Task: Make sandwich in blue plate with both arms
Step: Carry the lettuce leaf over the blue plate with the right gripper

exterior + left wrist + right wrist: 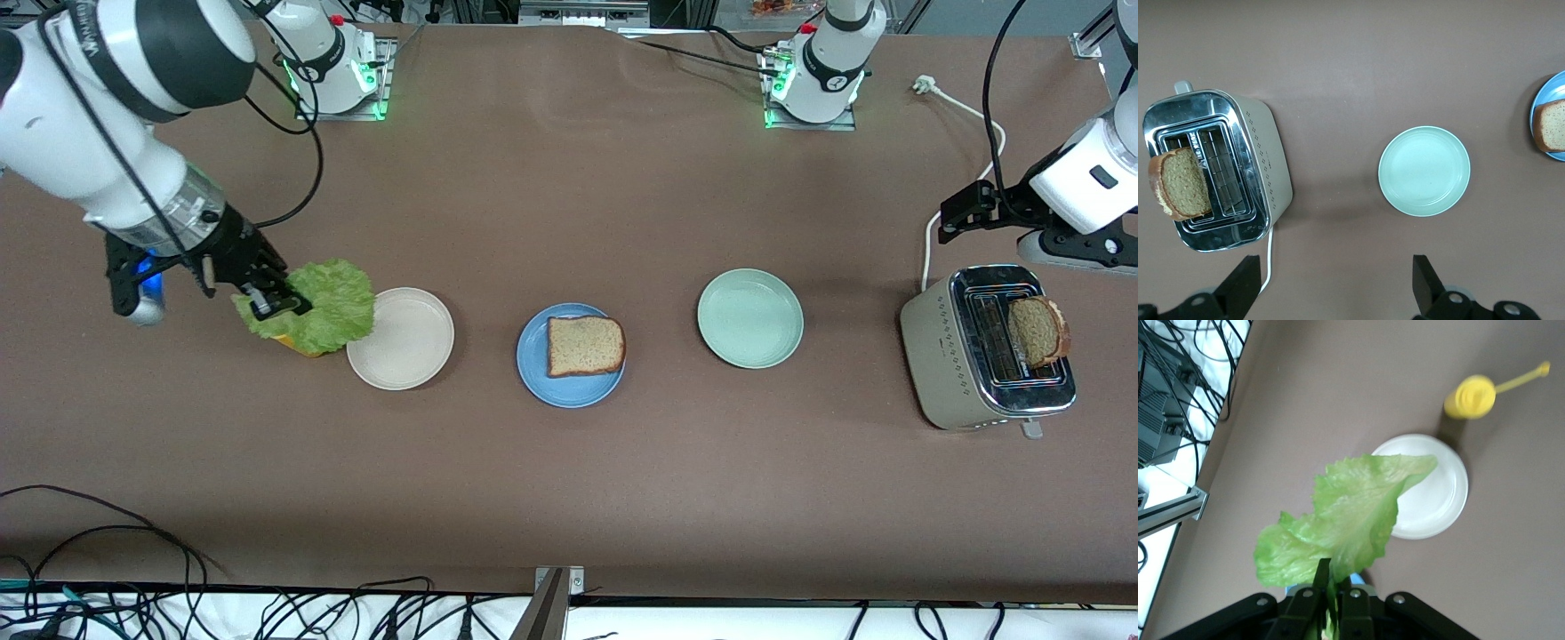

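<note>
Right gripper (271, 305), centre-left, pinches one lettuce leaf (324, 302); left gripper (1331, 287) gapes empty; three plates, apparently two bread slices (585, 345).

Desk (569, 480): brown matte top, running the full width of the front view.

Directly on it, in a row from the right arm's end to the left arm's end:
- yellow object (1469, 397), partly hidden in the front view, possibly a small bottle or cup;
- beige plate (400, 339), just beside it;
- blue plate (569, 356), mid-desk, carrying one slice of bread (585, 345);
- pale green plate (749, 318);
- toaster (987, 348), cream and chrome, a slice of bread (1037, 331) standing in a slot;
- white cord (965, 111), leading from the toaster to a plug.

Both arm bases stand at the edge farthest from the front camera.
</note>
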Tool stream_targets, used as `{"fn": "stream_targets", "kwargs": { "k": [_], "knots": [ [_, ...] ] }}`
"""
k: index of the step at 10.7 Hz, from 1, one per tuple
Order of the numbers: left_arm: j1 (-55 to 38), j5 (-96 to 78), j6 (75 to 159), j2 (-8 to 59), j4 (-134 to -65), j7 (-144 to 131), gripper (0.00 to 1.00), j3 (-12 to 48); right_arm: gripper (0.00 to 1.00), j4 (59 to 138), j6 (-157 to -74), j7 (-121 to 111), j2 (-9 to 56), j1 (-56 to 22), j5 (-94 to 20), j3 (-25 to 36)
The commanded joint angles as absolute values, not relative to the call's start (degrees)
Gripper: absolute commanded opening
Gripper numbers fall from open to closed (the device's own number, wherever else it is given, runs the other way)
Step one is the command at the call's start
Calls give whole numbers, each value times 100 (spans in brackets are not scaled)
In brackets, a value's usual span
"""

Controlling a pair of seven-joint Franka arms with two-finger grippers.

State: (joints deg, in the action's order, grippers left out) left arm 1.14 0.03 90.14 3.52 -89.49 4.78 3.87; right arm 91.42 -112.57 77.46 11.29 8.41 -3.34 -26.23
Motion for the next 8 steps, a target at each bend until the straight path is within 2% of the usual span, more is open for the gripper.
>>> {"fn": "stream_targets", "kwargs": {
  "k": [1,8],
  "knots": [
    [132,18,9114,202,-9088,589,100,396,0,9140,-11538,8777,1247,327,-413,-2716],
    [141,18,9105,220,-9070,589,100,387,0,9123,-13445,10176,2687,-834,-37,-2707]
  ]
}}
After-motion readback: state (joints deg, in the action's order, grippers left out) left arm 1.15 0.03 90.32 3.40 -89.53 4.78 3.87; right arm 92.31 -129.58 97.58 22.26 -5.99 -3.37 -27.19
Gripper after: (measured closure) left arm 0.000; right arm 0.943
